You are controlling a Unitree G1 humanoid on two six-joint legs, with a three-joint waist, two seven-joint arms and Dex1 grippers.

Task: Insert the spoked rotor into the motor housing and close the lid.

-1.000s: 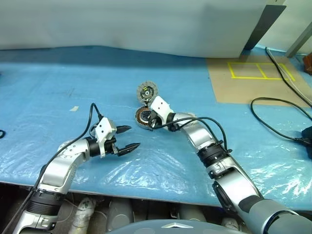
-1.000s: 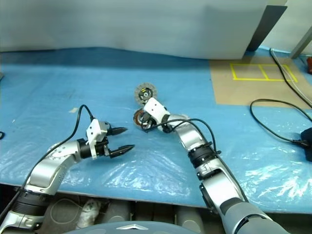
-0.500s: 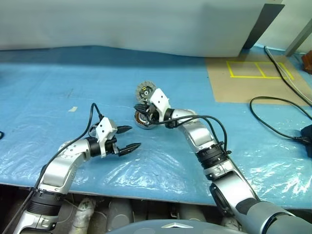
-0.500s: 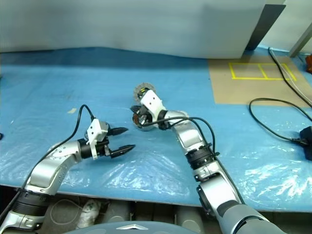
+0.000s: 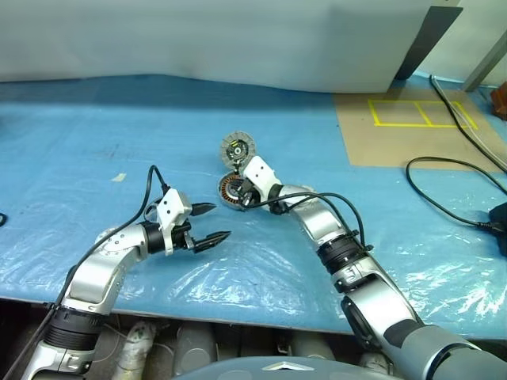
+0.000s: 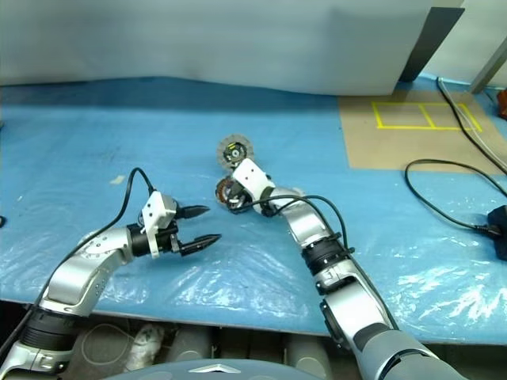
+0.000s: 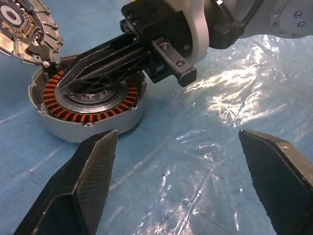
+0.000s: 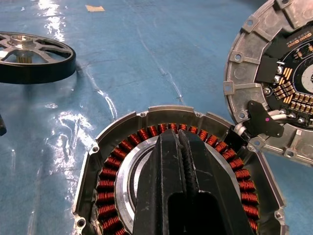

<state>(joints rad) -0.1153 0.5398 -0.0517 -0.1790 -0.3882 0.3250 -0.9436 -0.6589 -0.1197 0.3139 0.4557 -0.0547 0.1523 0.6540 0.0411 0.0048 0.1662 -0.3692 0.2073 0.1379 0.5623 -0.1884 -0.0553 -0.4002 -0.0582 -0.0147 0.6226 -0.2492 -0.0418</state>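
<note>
Right gripper [image 8: 183, 147] first: we see its two black fingers pressed flat together, nothing between them, and their tips sit over the silvery centre of the housing [image 8: 117, 137]. From the left wrist camera we catch the same thing side-on, the closed fingers [image 7: 105, 63] lying across the open top of the cup, low over the centre plate; whether they actually touch it, we cannot tell.

Inside the housing we have the ring of copper-orange windings [image 7: 58, 105] running round the wall and the bright round plate in the middle. No rotor in it: the rotor [image 8: 29, 61] lies flat on the blue sheet, just beside the housing but apart from it, dark rim outside, silvery spokes inside.

Lid [image 5: 236, 148] next: it is swung open, joined to the housing's rim on the side toward the bench's far edge, inner face showing. We make out a dark board with small orange and yellow parts on that face [image 8: 288, 73], and a short wire at the joint.

Left gripper [image 5: 207, 223] now: its fingers stand wide apart, holding nothing, pointing across toward the housing from the side nearer the bench's left end, well short of it.

All of this sits around the middle of the bench [image 5: 95, 142], on blue plastic sheeting. Toward the right end we see a brown board with yellow tape lines [image 5: 412, 115] and a black cable [image 5: 444, 206] looping across the sheet.
</note>
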